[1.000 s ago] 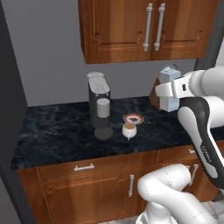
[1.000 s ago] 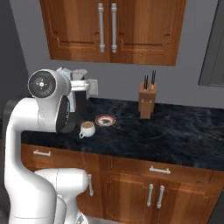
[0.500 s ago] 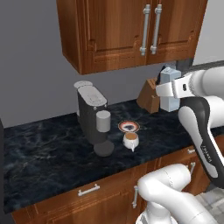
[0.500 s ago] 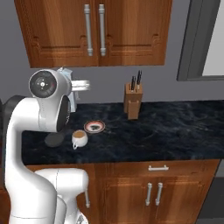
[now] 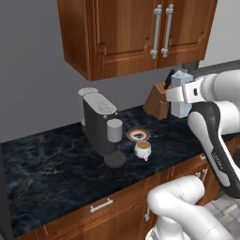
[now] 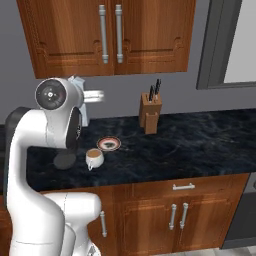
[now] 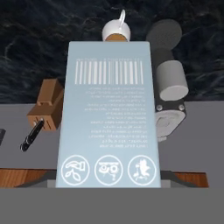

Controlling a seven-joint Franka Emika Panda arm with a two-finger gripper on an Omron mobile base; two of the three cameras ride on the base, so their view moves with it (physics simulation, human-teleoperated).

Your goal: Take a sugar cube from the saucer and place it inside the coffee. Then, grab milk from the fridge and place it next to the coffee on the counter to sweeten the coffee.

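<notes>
My gripper [image 5: 177, 95] is shut on the milk [image 5: 178, 109], a pale blue-white carton held in the air above the counter's [image 5: 51, 164] right part, in front of the knife block. The hand view looks along the milk [image 7: 107, 113], barcode side facing the camera. Beyond its far end stands the coffee [image 7: 116, 32]. On the black marble counter the coffee [image 5: 142, 149] sits just in front of the reddish-brown saucer [image 5: 138, 135]. From the right base I see the saucer [image 6: 108, 144], the coffee [image 6: 94, 158] and the milk [image 6: 84, 114] partly behind my arm.
A grey coffee machine [image 5: 100, 121] stands left of the cup. A wooden knife block [image 6: 150, 112] sits at the back of the counter [image 6: 200, 135]. Wooden wall cabinets [image 5: 136, 33] hang overhead. A tall grey panel [image 6: 207, 45] rises at the right.
The whole picture has shifted in both base views, so the base has driven. The carton stays held in the gripper at the same height.
</notes>
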